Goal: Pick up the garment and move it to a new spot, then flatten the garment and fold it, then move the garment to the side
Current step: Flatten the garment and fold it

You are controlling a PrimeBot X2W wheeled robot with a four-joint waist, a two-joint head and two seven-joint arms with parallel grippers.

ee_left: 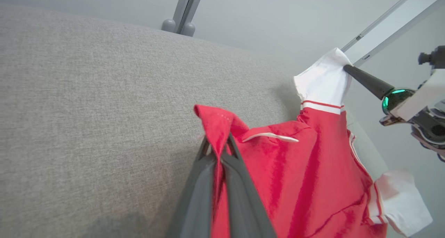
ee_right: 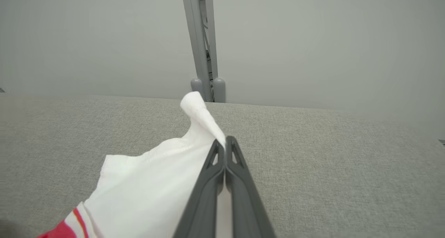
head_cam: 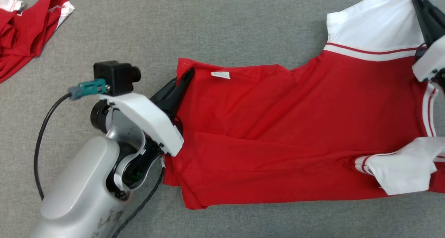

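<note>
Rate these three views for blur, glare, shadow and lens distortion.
Head view: sharp, evenly lit, soft shadow beside the white sleeve. Left wrist view: the shirt looks smeared near the left hand; the grey surface bows at its far edge. Right wrist view: the sleeve at the right hand is blown out.

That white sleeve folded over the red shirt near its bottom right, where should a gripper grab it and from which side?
Take the white sleeve by its loose lower corner, coming from the bottom of the head view. It lies folded flat over the red shirt, and that corner points toward the shirt's near edge, so a pinch there likely misses the red fabric.
</note>
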